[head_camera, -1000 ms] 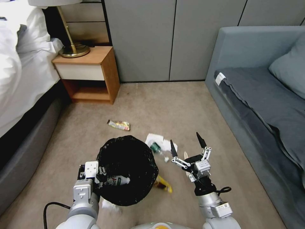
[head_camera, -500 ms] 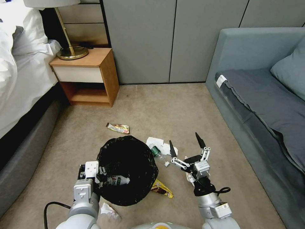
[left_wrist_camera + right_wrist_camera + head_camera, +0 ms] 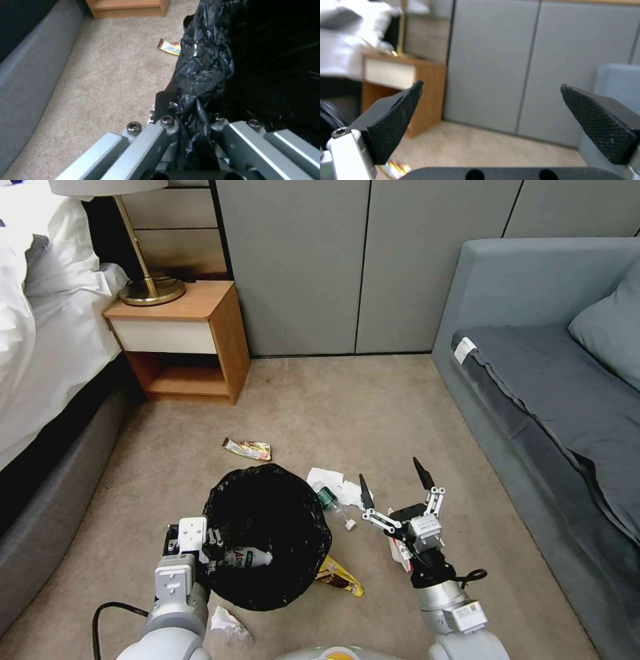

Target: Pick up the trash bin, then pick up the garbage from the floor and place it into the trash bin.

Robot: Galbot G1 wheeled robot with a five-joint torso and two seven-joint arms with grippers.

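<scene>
The trash bin (image 3: 223,493), lined with a glossy black bag, hangs low in front of me. My left gripper (image 3: 211,555) is shut on its left rim, and the left wrist view shows the liner (image 3: 203,65) pinched in the left gripper (image 3: 193,130). A white bottle with a green label (image 3: 248,559) lies inside. My right gripper (image 3: 395,481) is open, held above the carpet right of the bin, with nothing in the right gripper (image 3: 491,85). Garbage on the floor: a small bottle (image 3: 331,502), tissues (image 3: 325,477), a yellow wrapper (image 3: 341,577), a foil wrapper (image 3: 248,449) and a crumpled tissue (image 3: 230,623).
A wooden nightstand (image 3: 200,347) with a brass lamp stands at the back left beside the bed (image 3: 47,353). A grey sofa (image 3: 553,380) runs along the right. Grey cabinet doors (image 3: 360,260) close the back. Open carpet (image 3: 347,407) lies between them.
The view shifted slightly a second ago as the camera moved. Since then my right gripper has drifted a little to the right and farther out, still open. The left gripper keeps the bin.
</scene>
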